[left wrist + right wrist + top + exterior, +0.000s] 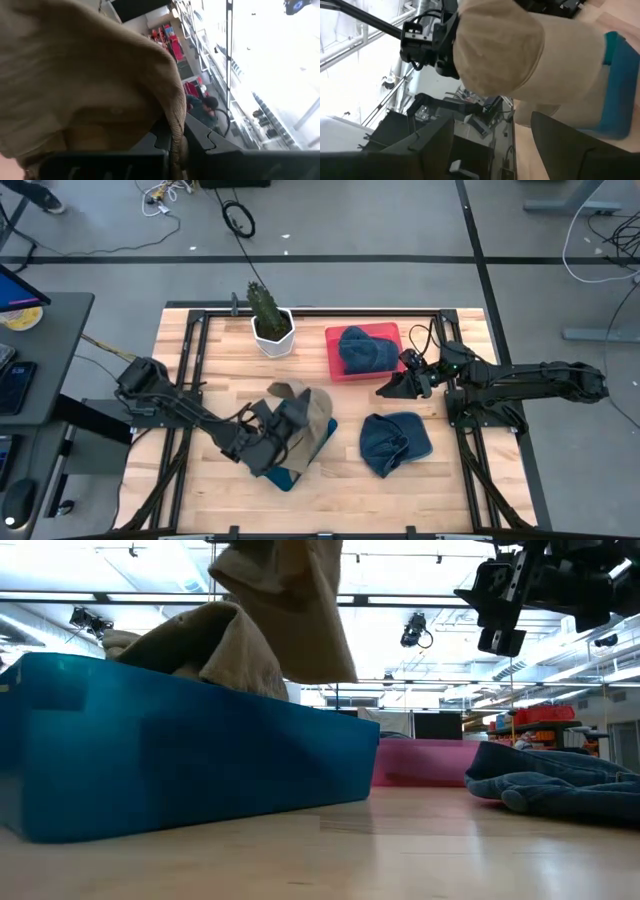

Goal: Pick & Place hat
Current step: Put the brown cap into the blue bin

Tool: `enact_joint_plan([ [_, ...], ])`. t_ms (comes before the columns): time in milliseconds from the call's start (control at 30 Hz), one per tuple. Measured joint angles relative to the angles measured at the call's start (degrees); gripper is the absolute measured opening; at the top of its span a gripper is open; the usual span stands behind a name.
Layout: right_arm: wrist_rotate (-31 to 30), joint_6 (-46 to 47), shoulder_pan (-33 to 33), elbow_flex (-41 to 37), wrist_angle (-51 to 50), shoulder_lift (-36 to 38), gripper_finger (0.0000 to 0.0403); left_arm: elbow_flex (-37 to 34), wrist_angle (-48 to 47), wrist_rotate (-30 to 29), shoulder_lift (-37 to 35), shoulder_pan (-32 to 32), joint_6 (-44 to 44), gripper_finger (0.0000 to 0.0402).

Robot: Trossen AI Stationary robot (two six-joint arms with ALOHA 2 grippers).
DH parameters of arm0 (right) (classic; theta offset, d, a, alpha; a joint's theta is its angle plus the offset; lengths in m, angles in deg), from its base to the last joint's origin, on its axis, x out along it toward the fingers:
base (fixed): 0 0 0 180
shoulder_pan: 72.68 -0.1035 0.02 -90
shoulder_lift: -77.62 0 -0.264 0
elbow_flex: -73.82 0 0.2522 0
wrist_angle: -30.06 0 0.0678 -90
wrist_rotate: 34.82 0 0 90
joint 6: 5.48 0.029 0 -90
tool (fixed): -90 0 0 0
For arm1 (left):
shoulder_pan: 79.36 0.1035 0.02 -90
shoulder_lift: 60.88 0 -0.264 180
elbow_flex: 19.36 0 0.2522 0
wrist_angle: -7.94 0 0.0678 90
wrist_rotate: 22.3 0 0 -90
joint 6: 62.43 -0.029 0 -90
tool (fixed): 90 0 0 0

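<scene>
A tan hat hangs over a blue bin near the table's near middle; in the low view the tan hat droops above the blue bin, with more tan cloth resting inside it. My left gripper is shut on this hat. A dark blue hat lies flat on the table to the right. Another blue hat sits in a red bin. My right gripper hovers open beside the red bin, touching nothing. My left gripper pinches the tan hat's stitched edge between its two fingers. The hat is lifted and drapes around and over the gripper, above the blue bin. Whether its lower part touches the bin's contents, I cannot tell.
A potted plant in a white pot stands at the table's far edge, left of the red bin. Bare wood lies between the blue bin and the dark blue hat. The right wrist view looks across at the tan hat and left arm.
</scene>
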Motion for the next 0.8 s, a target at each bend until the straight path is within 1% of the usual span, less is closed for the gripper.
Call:
enact_joint_plan([
  [233,-1.86,0.9,0.0,0.0,0.04,0.0,0.0265,0.0,-0.25,0.02,0.0,-3.86,-0.72,0.0021],
  [567,-3.76,4.75,-0.02,0.0,0.11,0.0,0.0265,0.02,-0.85,-0.07,-0.02,-5.83,-10.56,0.0021],
  [733,-4.13,6.73,-0.02,0.0,0.79,0.0,0.0265,0.02,-4.4,-0.06,-0.02,-6.41,-10.54,0.0021],
  [800,-4.47,7.65,-0.02,0.0,0.92,0.0,0.0265,0.02,-6.65,-0.04,-0.02,-6.7,-9.13,0.0021],
])
